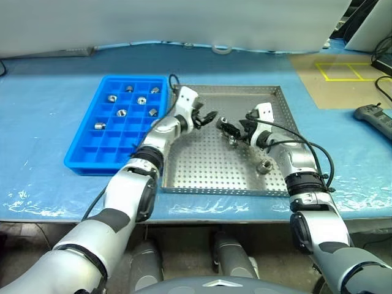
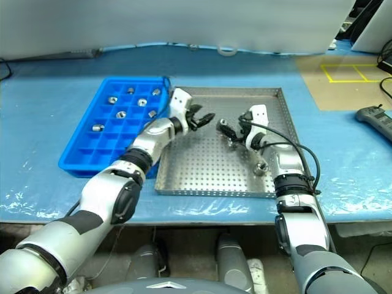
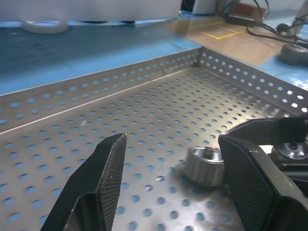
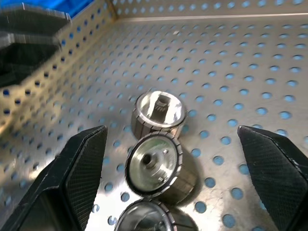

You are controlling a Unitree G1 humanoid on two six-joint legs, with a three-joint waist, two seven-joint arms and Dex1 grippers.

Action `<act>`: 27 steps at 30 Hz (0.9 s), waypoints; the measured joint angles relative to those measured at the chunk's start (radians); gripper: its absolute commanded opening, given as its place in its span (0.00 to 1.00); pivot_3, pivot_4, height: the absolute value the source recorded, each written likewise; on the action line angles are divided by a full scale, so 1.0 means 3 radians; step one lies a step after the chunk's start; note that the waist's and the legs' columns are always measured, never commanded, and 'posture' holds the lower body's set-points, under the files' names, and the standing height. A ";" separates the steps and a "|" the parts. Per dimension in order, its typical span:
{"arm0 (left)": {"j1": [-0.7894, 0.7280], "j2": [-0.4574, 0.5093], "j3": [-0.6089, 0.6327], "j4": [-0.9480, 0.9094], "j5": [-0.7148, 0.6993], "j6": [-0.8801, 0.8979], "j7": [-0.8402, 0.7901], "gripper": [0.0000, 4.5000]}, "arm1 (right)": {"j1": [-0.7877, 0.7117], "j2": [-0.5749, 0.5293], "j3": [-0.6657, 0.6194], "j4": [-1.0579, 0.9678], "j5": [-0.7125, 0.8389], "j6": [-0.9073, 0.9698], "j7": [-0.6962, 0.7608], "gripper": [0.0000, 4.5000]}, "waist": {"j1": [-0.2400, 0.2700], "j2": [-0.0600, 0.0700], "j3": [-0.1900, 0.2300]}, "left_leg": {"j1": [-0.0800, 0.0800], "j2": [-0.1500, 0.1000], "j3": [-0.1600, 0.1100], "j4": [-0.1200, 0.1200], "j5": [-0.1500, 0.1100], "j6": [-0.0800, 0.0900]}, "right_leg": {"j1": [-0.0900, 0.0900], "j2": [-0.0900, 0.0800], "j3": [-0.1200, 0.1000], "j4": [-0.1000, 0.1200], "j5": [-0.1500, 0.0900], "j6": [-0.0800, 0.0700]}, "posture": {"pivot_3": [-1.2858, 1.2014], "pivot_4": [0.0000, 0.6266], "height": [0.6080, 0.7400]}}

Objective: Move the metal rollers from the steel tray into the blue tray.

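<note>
You have both grippers over the steel tray (image 1: 208,177), which sits at the centre of the head view on the blue-covered table (image 1: 43,104). The blue tray (image 1: 92,156) lies touching or just beside the steel tray's left rim, in the left-centre of the frame.

Your left gripper (image 1: 207,117) is just above centre, near the steel tray's upper left part, with its fingers apart and nothing between them. In the left wrist view the two dark fingers (image 3: 94,185) stand wide, and one metal roller (image 3: 206,166) lies on the perforated floor beyond them, close to the finger on the picture's right.

Your right gripper (image 1: 231,130) faces it from the right, just right of centre, fingers spread wide and empty. In the right wrist view its fingers (image 4: 72,178) flank a tight cluster of metal rollers (image 4: 159,166) lying on the tray floor: one face-up at centre, one tipped on its side touching it below, and the edge of a third at the bottom.

One more roller (image 1: 264,166) rests alone on the steel tray, lower right of centre, beside the right forearm.

Seven rollers (image 1: 122,113) already sit in compartments in the blue tray's upper half, one per cell.
</note>
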 measured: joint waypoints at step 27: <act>0.0715 -0.0190 0.0348 -0.1579 -0.1302 0.2016 -0.0507 0.74 | 0.0064 0.0300 -0.0037 -0.0321 0.0211 -0.0247 0.0550 0.40 | 0.0037 -0.0002 0.0001 | -0.0006 0.0003 0.0008 -0.0003 -0.0001 0.0002 | -0.0007 -0.0001 0.0000 0.0000 0.0000 -0.0001 | 0.34 0.24 1.00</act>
